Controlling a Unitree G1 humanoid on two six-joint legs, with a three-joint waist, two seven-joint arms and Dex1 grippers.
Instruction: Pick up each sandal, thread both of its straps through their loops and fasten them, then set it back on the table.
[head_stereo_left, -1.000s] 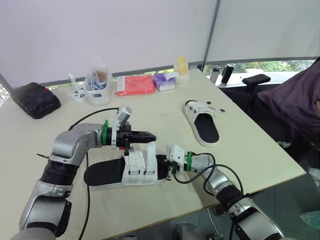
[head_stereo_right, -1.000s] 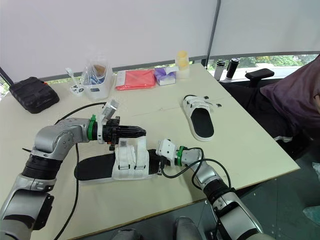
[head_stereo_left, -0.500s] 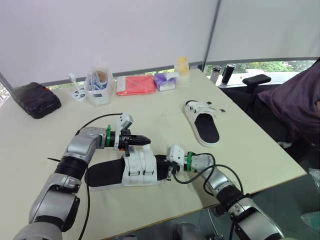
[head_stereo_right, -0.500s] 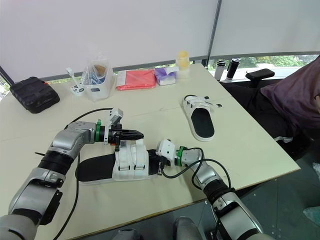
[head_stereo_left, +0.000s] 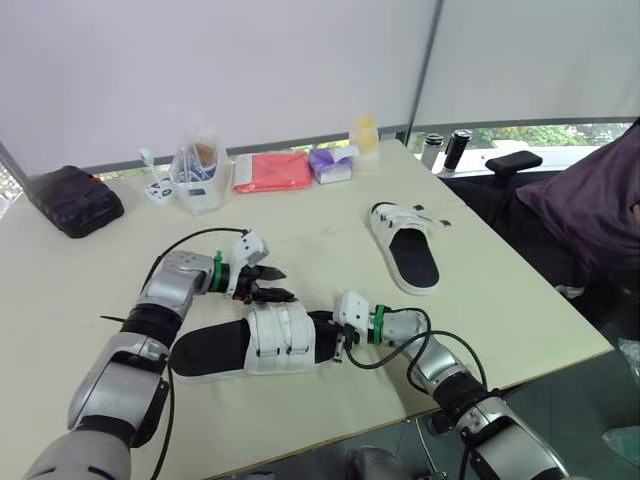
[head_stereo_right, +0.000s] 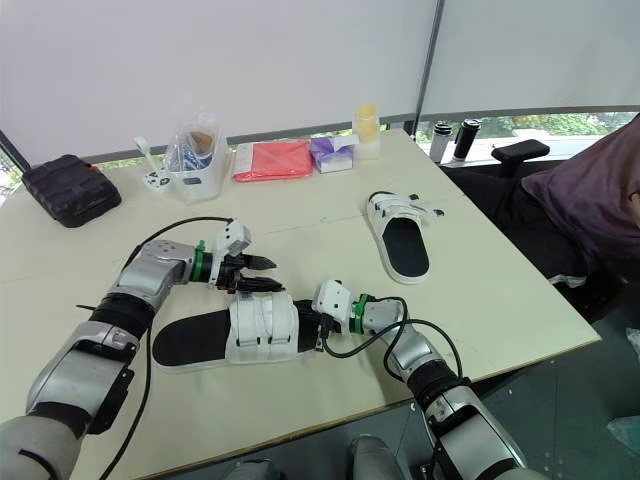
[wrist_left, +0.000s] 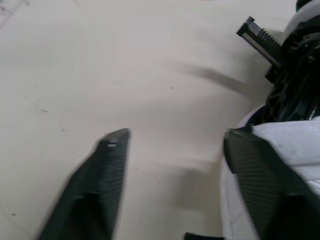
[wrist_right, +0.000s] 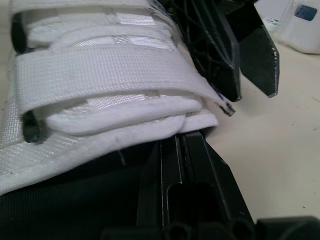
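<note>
A black-soled sandal (head_stereo_left: 215, 348) with two white straps (head_stereo_left: 280, 338) lies flat on the table's (head_stereo_left: 500, 300) near side. Both straps lie folded down across it, as the right wrist view also shows on the upper strap (wrist_right: 100, 70). My left gripper (head_stereo_left: 272, 283) hovers open just behind the straps, one of its fingers (wrist_left: 107, 165) over bare table and the other beside the white strap. My right gripper (head_stereo_left: 340, 340) is shut, its fingertips (wrist_right: 187, 150) against the sandal's end under the straps. A second sandal (head_stereo_left: 405, 245) lies further back on the right.
Along the far edge stand a black case (head_stereo_left: 75, 200), a clear container (head_stereo_left: 197, 170), a red pouch (head_stereo_left: 270, 170), a purple packet (head_stereo_left: 330, 160) and a yellow bottle (head_stereo_left: 364, 132). A person in purple (head_stereo_left: 590, 210) sits at the right beside a chair armrest (head_stereo_left: 512, 158).
My left gripper has come down and back from above the sandal and opened, letting go of the strap. The strap that stood raised now lies flat. The right arm has not moved.
</note>
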